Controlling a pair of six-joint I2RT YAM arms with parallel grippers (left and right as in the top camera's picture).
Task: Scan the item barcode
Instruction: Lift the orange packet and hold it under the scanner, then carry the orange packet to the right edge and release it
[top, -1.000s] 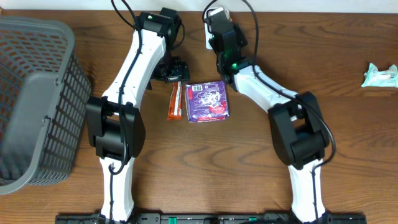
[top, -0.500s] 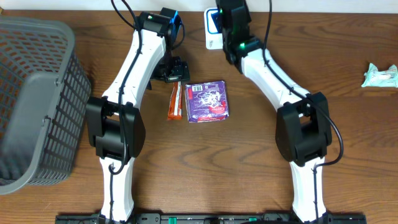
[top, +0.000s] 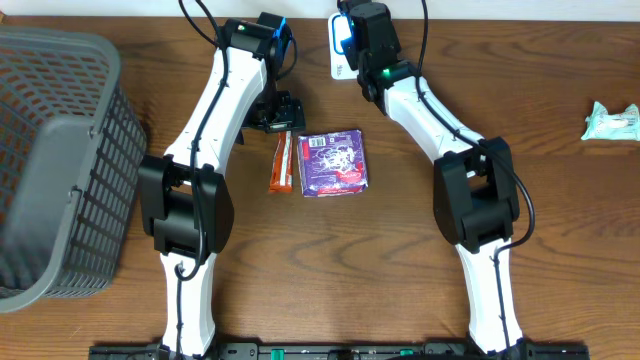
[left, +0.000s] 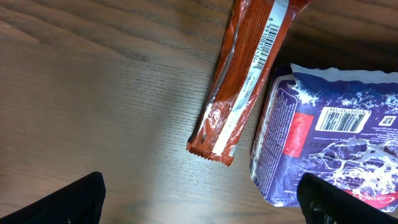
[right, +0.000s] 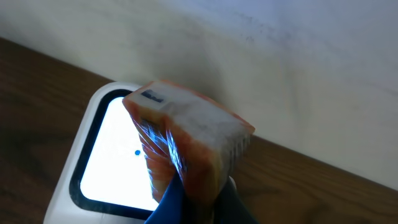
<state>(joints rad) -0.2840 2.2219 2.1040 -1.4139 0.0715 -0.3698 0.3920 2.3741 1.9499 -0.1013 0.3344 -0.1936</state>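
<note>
**Inspector A:** Where is the item for scanning?

**Inspector B:** It is a wrapped block (right: 186, 134) in an orange and white wrapper. The right end effector (right: 196, 202) pinches it at its lower end, with the jaws closed on it. The block is held clear of the table (top: 400, 260), just in front of the lit window of the white scanner (right: 93, 168). The scanner stands at the table's back edge, by the wall.

**Inspector A:** Does its barcode show?

**Inspector B:** I cannot tell. There is one small dark mark on the upper face, and it is blurred.

**Inspector A:** What about the left side?

**Inspector B:** The left end effector (left: 199, 202) stands wide and holds nothing. It hangs above an orange bar (left: 245, 81) and a purple packet (left: 329, 149). Both lie flat, side by side, with printed barcodes facing up.

**Inspector A:** What else is on the table?

**Inspector B:** A grey mesh basket (top: 60, 160) sits at the left edge. A pale green packet (top: 612, 121) lies at the far right, well apart from everything else.
</note>
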